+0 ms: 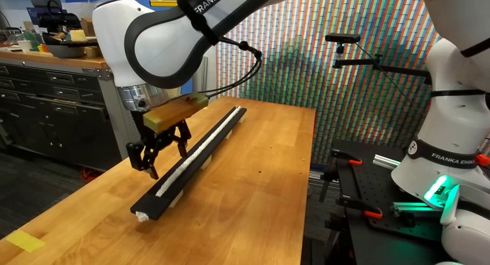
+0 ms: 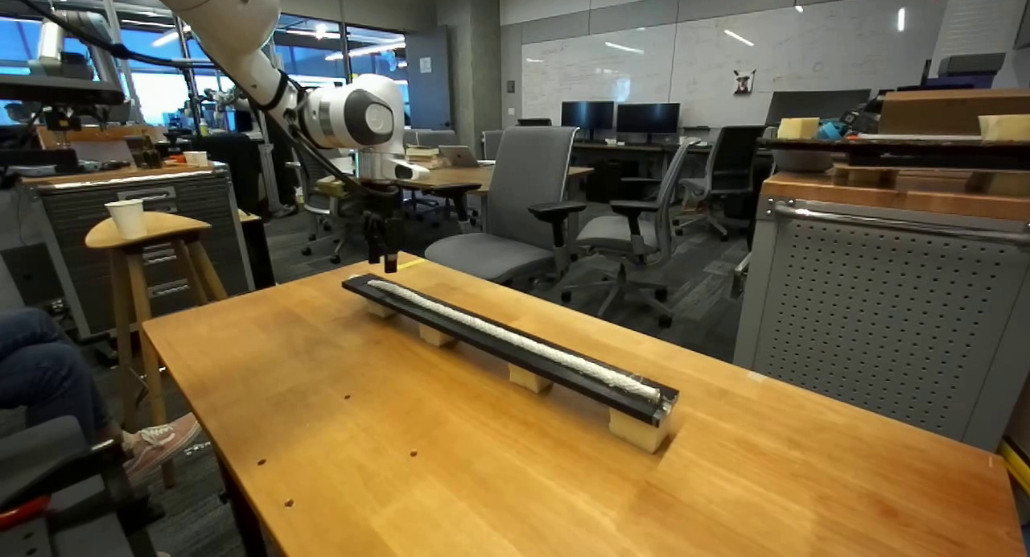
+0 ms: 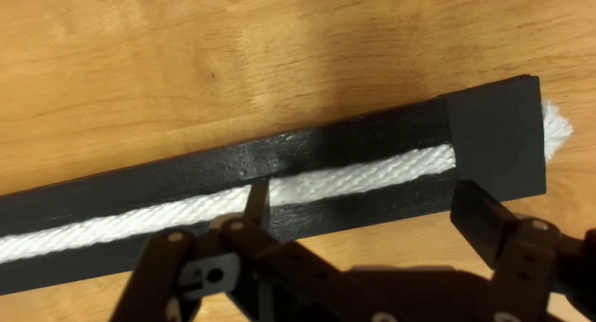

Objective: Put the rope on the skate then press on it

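The pincer [image 3: 363,194] lies nearest the lens, dark and a little blurred across the lower part of the wrist view, its two fingers [image 3: 479,215] spread well apart. In that view one fingertip overlaps the rope [image 3: 186,211] (whether the two touch, I cannot tell), while the other overlaps a corner of the flat black cover [image 3: 500,140] at the end of the skate [image 3: 288,154].

The rope is white and ribbed, and it lies straight along the middle of the skate for nearly the whole length, a black flank on either side of it. At one end it meets the edge of the cover, and past the cover a frayed white tuft [image 3: 555,131] pokes out. In both exterior views the skate rests on pale blocks [image 2: 529,377], which lift it off the wooden counter [image 2: 483,476]. The pincer points down near that covered end, carried by a white arm [image 1: 164,46] (FRANKA is lettered along it).

A strip of yellow tape [image 1: 25,240] sits on the counter near its edge. Around the counter, in an exterior view, stand grey office chairs [image 2: 515,191] and a wooden stool [image 2: 173,225] bearing a paper cup [image 2: 127,219]; a person's leg [image 2: 44,364] in jeans shows at the side.
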